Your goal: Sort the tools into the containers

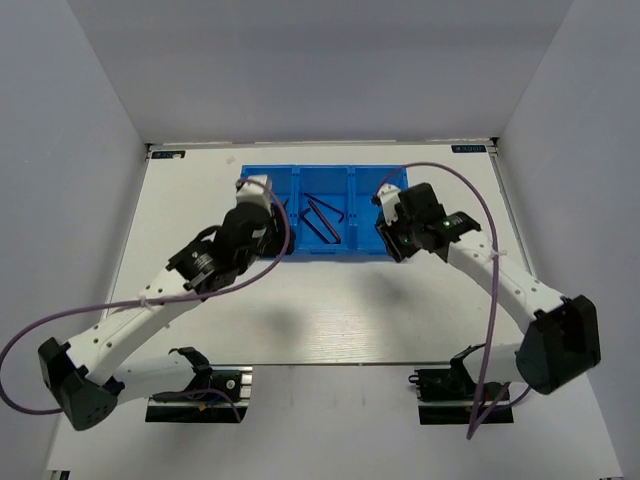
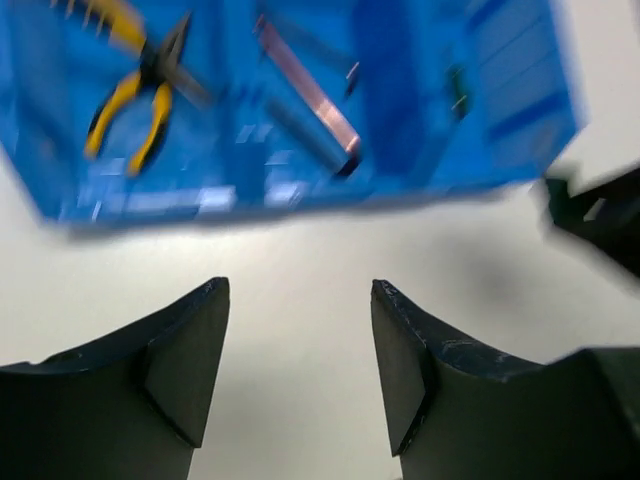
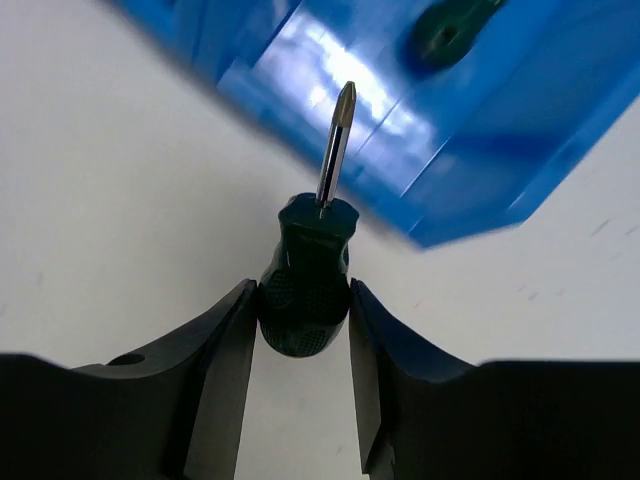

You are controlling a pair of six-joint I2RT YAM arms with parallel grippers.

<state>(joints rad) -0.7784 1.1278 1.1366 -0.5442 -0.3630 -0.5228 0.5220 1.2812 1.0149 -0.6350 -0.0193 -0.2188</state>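
While your right gripper (image 3: 300,295) grasps a screwdriver (image 3: 304,275), the bin (image 3: 480,150) wall stands before its tip; your left gripper (image 2: 297,290) hangs released.

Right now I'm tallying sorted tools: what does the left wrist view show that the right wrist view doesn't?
Only left wrist: yellow-handled pliers in one end compartment, hex keys in the middle one, and the left hand open and empty. Only right wrist: the right hand shut on a green-handled screwdriver. Both: the blue bin, the white table, and a second green screwdriver lying in the bin's other end compartment.
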